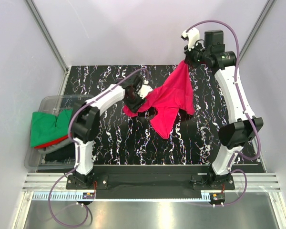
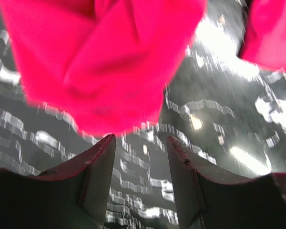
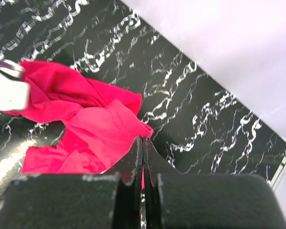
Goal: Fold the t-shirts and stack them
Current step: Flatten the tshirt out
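Crimson t-shirt [image 1: 169,100] dangles from my clamped right gripper [image 3: 143,141], upper right; my open, empty left gripper [image 2: 141,139] could miss its bunched hem.

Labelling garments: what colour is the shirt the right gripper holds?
The t-shirt is bright pink-red; the top view shows it best.

Bright even light, glare on glossy tabletop [image 2: 214,52], crimson t-shirt [image 2: 100,62] blurred close-up.

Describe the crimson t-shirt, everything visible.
The crimson t-shirt is soft, plain bright pink-red cloth, crumpled and unfolded. The right pincer is shut on one edge and holds it up, so it drapes down to the black marbled table. The left pincer stands open just short of its lower bunch, not gripping it.
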Action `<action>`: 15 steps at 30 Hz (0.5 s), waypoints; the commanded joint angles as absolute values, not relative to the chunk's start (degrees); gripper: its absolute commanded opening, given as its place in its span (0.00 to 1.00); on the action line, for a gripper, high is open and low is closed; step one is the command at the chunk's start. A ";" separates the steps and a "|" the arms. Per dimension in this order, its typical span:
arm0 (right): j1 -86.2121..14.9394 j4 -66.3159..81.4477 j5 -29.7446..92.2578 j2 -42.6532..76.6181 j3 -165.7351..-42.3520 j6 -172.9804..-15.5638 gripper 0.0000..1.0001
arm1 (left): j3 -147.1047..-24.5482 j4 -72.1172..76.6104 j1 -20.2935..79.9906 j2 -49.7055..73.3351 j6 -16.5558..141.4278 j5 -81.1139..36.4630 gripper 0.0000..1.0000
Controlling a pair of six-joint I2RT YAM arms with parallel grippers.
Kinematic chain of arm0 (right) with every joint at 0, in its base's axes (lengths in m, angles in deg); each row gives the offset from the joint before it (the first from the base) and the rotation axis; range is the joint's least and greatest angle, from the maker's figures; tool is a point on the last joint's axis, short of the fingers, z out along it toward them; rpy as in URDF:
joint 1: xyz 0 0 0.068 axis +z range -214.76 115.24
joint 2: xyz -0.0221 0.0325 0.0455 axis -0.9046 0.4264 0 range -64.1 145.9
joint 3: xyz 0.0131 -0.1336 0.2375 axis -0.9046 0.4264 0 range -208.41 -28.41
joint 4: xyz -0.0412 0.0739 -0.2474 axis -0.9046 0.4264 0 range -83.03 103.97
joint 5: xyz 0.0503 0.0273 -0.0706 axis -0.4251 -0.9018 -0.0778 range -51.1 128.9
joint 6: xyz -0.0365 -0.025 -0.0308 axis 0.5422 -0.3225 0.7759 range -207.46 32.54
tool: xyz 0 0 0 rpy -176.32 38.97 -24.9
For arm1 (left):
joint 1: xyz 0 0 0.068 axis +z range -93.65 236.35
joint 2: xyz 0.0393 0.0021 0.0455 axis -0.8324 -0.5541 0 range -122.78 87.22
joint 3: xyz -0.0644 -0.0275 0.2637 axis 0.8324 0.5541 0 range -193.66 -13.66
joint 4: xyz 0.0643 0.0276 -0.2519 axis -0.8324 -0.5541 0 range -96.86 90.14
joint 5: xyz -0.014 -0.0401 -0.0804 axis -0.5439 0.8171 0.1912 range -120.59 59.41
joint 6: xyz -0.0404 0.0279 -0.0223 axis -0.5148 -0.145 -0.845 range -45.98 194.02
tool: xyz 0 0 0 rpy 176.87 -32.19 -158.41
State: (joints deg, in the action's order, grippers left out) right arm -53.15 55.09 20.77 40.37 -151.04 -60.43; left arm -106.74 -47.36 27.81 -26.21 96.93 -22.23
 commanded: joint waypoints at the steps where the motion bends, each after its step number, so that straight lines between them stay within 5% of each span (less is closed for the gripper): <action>1: -52.81 53.99 22.90 39.70 -151.19 -59.68 0.00 | -112.61 -43.45 26.90 -31.16 96.78 -24.34 0.51; 7: -52.81 53.99 23.69 38.82 -150.14 -59.25 0.00 | -113.51 -43.36 26.38 -33.63 94.50 -23.29 0.35; 15: -52.81 53.46 23.61 38.21 -148.38 -59.24 0.00 | -111.21 -43.01 23.65 -33.80 94.32 -23.03 0.36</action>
State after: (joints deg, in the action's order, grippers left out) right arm -53.15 55.29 23.00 40.67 -148.20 -59.62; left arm -110.78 -44.70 25.04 -34.99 94.94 -22.73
